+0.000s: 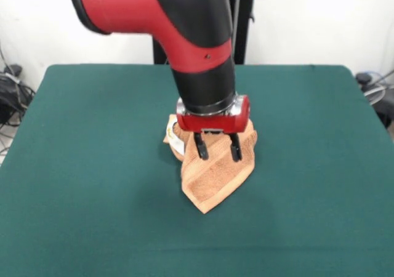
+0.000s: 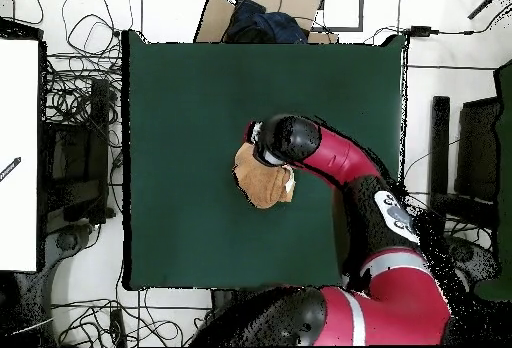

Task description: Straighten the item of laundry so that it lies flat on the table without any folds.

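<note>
A dark green table (image 1: pixel 92 166) fills most of the front view, set against a white wall, with tangles of cable on the floor beside both its ends. From overhead, the table (image 2: pixel 190 124) sits among more cables (image 2: pixel 75 104), a white surface (image 2: pixel 20 154) along one side and a brown cardboard box (image 2: pixel 262 4) with dark cloth in it just past the edge farthest from the robot's base. No container stands on the table. Near the table's middle lies the towel (image 1: pixel 212 172), orange-tan, bunched and folded into a rough wedge whose point aims at the table's front edge; a small white label (image 1: pixel 175 143) shows at its side. The red and black arm (image 1: pixel 197 55) comes down over the towel, and the gripper (image 1: pixel 218 151) hangs just above or on its upper folds, its two black fingers (image 1: pixel 201 148) spread apart and closed on nothing. Overhead, the towel (image 2: pixel 258 179) pokes out from under the arm's wrist.
</note>
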Controlling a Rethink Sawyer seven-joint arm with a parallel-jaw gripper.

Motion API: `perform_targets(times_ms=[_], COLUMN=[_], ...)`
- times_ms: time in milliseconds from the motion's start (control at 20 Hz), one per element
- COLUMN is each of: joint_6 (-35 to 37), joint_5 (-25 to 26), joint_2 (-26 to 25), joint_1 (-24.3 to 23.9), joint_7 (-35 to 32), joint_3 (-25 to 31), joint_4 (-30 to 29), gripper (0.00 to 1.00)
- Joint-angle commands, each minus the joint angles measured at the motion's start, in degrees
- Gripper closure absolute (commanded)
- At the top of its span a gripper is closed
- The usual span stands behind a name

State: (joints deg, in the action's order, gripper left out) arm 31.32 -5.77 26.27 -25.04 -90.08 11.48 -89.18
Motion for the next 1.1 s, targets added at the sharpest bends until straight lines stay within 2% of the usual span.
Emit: perform_targets(times_ms=[50,350,800,1100], joint_6=[-4.59,-6.00,-5.15,-8.06], joint_5=[4.37,5.85,6.86,7.64], joint_2=[-4.06,-4.75,-2.83,-5.87], joint_1=[-1.98,-3.00,-2.49,-0.14], joint_7=[2.07,0.82,-1.97,-3.75], joint_3=[6.85,8.26,7.75,5.79], joint_4=[0.37,-0.03,-0.75,1.87], gripper=[0.00,0.00,0.00,0.00])
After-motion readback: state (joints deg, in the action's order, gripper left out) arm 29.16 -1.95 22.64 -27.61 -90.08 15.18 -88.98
